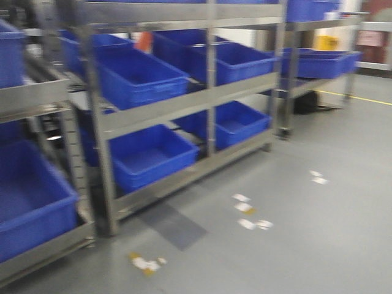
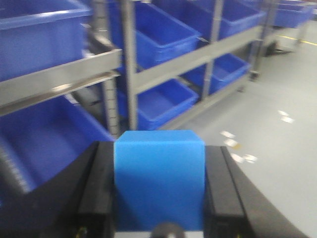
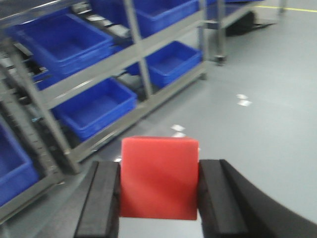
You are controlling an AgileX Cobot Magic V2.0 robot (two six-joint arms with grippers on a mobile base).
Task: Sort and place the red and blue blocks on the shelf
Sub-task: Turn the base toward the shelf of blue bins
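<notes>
So the left tool [image 2: 159,166] is clenched on the blue block [image 2: 159,183]. Its black fingers [image 2: 99,193] are pressed flat against both sides, and the block sits square between them with its top edge level. Same deal on the other arm: the right tool [image 3: 158,171] is grasping the red block [image 3: 159,178], one finger on each side, block upright.

Neither block is on the shelf [image 1: 165,109] yet. Both are held out in front of it, well apart from the rails. The shelf is the steel rack with horizontal rails and perforated uprights, and every tier I can see has big blue bins [image 1: 144,76] sitting side by side, tipped a bit toward the front. From the left wrist view the rack looks nearer than it does from the right wrist.

The grey floor [image 1: 324,245] beside the rack has a few white scraps [image 1: 245,208] stuck to it, and there's a yellow line [image 1: 358,98] far at the back. All three views are kinda blurry, so I can't make out finer detail.
</notes>
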